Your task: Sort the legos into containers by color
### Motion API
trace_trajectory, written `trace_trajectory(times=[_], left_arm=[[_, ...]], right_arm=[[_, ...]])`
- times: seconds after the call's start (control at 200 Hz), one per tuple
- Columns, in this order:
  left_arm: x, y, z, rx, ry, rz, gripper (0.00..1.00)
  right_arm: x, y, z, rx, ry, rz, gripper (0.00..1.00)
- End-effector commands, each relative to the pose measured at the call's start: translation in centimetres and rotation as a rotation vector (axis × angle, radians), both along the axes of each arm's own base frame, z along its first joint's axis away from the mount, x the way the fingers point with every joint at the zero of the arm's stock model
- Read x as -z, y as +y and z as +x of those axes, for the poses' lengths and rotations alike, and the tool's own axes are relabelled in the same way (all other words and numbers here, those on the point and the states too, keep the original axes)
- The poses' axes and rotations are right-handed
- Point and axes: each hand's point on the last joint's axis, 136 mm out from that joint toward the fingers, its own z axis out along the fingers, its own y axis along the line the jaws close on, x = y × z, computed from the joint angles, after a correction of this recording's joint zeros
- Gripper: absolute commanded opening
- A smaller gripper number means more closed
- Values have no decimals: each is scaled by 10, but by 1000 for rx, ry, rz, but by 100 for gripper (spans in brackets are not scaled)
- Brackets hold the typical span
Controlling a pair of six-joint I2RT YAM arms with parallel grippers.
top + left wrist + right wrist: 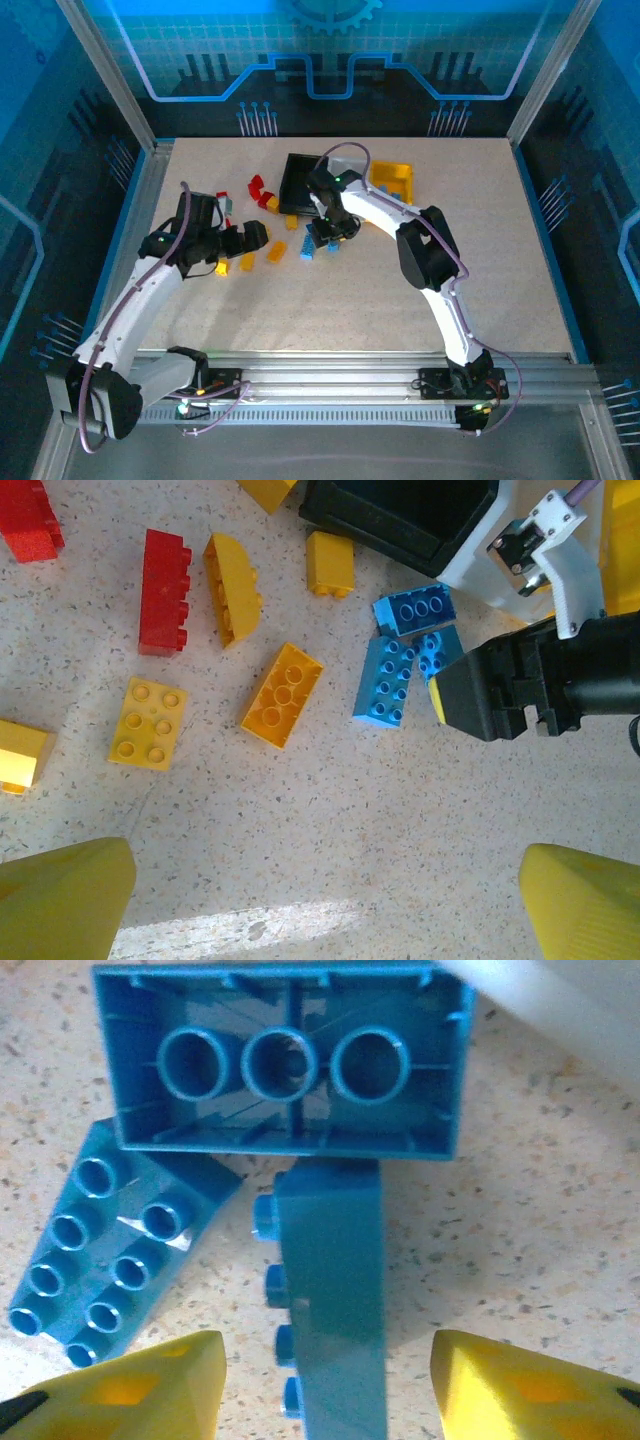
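Observation:
Three light blue legos lie together on the table: one upside down (285,1065), one flat with studs up (105,1250), and one on its side (330,1290). My right gripper (328,1350) is open, its yellow fingers (150,1390) on either side of the side-lying brick without touching it. From the top view this gripper (325,238) is low over the blue cluster (312,250), just in front of the black bin (298,178). My left gripper (325,852) is open over bare table. Yellow legos (282,694) and a red lego (165,590) lie ahead of it.
The yellow bin (393,180) stands at the back, right of the black bin. A white bin wall (472,568) shows beside the black bin (400,515). More red legos (257,186) lie left of the black bin. The right arm's black wrist (500,685) is close to the blue legos.

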Motion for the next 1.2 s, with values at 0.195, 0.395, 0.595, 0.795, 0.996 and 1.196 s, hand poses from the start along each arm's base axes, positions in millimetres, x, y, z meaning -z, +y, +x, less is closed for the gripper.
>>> trace_trajectory(times=[0.195,0.395,0.595,0.795,0.996,1.196], left_arm=[[-3,2,3,-51,-16,-44,99],[0,0,3,-64,-1,-67,99],[4,-2,-1,-69,15,-88,99],[14,-1,-2,-101,41,-102,99],[23,-6,4,-121,57,-154,99],[32,-12,13,-131,90,-187,99]], right_arm=[[14,-8,9,2,15,-27,45],[15,-6,6,-11,7,-31,37],[3,-6,-5,-21,-24,-25,30],[-4,-10,-31,-13,-17,-16,25],[-14,-26,-55,37,-24,-3,24],[-30,-51,-74,96,-32,15,23]])
